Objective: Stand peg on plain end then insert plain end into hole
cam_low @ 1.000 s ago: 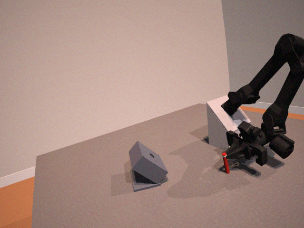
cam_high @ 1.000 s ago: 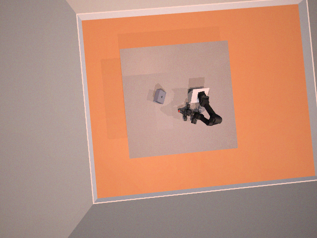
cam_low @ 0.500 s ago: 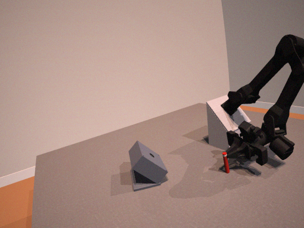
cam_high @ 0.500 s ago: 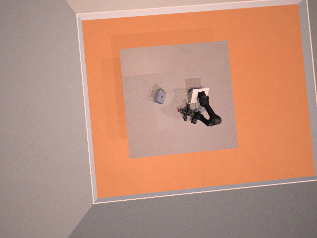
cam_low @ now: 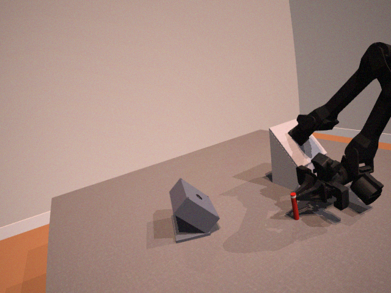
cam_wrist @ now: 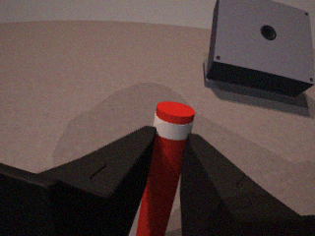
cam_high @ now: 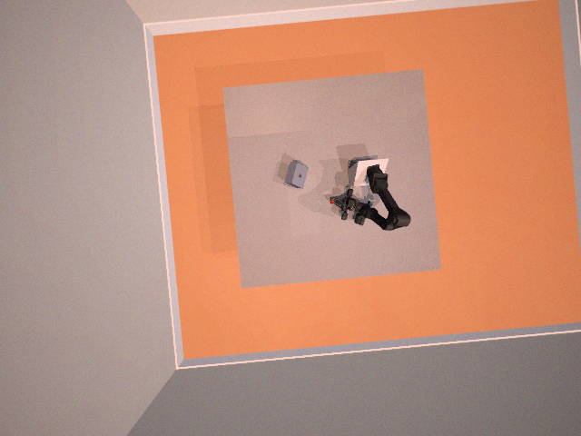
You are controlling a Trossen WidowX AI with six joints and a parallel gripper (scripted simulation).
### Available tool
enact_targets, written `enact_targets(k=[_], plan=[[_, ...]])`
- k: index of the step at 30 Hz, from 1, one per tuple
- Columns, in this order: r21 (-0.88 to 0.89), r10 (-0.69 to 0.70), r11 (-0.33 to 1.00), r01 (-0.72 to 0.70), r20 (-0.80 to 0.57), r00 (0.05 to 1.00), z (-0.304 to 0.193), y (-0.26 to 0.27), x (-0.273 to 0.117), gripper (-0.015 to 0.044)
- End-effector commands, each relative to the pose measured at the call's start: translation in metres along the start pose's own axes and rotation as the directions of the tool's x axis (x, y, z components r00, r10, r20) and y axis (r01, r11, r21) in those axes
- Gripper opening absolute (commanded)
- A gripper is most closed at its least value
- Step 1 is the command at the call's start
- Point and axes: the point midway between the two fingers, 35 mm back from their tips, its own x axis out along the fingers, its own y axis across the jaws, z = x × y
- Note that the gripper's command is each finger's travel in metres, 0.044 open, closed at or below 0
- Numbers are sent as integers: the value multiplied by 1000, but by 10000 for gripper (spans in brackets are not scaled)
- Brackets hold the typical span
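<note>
The red peg is nearly upright with its white band near the top and a slight lean in the exterior view. Its lower end is at or very near the table; contact is hard to tell. My gripper is shut on the peg just below the band, reaching in from the side. The grey sloped panel stands apart from the peg, its hole visible and empty. The peg's plain end is hidden in the wrist view.
A white-topped sloped block stands behind the gripper, beneath the arm's base part. The arm bends high and comes down close beside this block. The panel's flat base plate rests on the table.
</note>
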Motion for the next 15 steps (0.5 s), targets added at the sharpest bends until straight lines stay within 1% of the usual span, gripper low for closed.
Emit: enact_targets(k=[1,15], plan=[[0,0,1000,0,-1,1000,-3,0,-1,51],[5,0,1000,0,16,1000,-3,0,-3,51]])
